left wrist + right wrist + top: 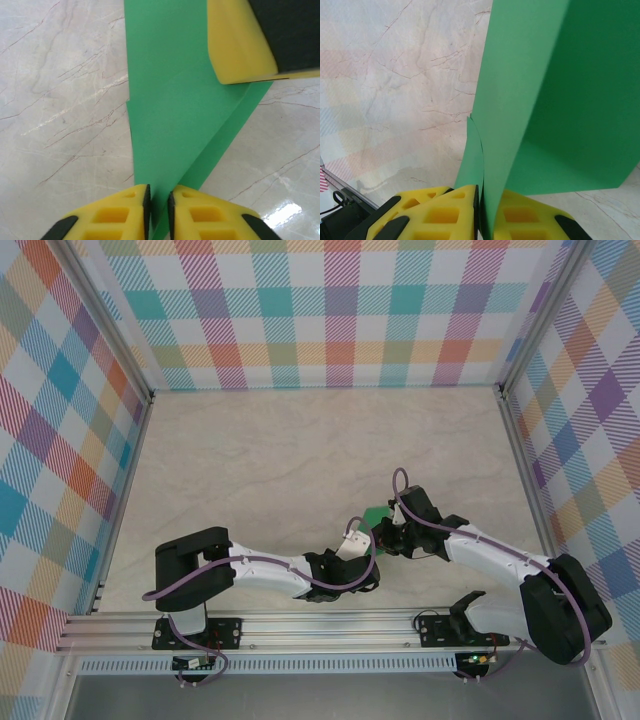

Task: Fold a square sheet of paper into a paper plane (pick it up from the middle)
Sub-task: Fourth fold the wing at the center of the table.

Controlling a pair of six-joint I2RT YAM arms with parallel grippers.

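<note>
Partly creased thin green paper sheet (377,516) over the marble worktop (300,450), left fingers (120,212) and right fingers (442,212) slightly open around it, most folds apparently yet to come.

the left arm (270,572) stretches low from its base toward 3 o'clock in the overhead view, its wrist bent so the left gripper (358,536) points to about 1 o'clock. the right arm (490,552) folds at the elbow and reaches toward 10 o'clock, its right gripper (388,532) just beside the left one. in each wrist view the yellow fingers (125,210) are slightly apart around green paper (175,100). one right-gripper finger sits at 1 o'clock in the left wrist view.
</note>
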